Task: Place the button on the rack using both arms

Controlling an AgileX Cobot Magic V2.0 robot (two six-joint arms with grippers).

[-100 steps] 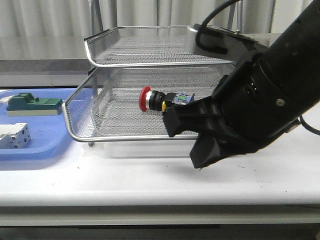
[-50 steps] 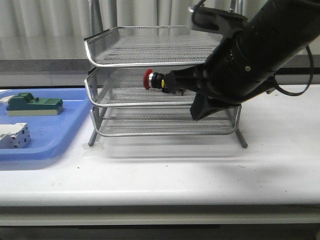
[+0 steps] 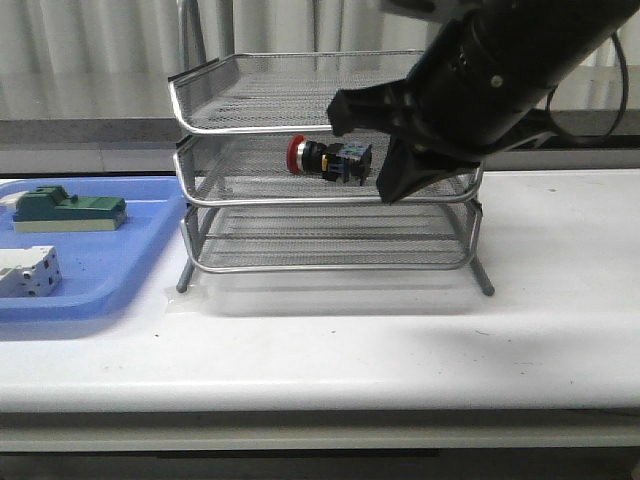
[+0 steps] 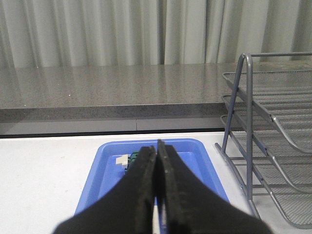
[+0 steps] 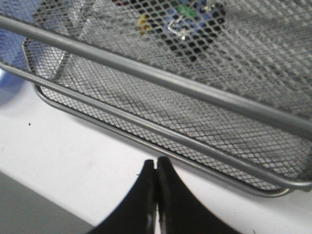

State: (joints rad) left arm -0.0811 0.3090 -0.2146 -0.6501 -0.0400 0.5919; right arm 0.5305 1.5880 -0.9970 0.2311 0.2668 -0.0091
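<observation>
Button (image 3: 328, 160) lies on its side in the rack's (image 3: 200, 190) middle tier, red head leftward; right gripper (image 5: 156, 168) jaws pressed together, empty, and left gripper (image 4: 156, 161) likewise. Placing looks done; next, clear the right arm away

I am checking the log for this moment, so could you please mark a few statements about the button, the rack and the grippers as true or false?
1. The button lies in the middle tier of the rack. True.
2. The right gripper grips the button. False: its fingers are shut together with nothing between them, apart from the button.
3. The button's red head points toward the blue tray. True.
4. The left gripper is open. False: its fingers are pressed together, empty.
5. The green part sits on the rack's top tier. False: it sits in the blue tray.
</observation>
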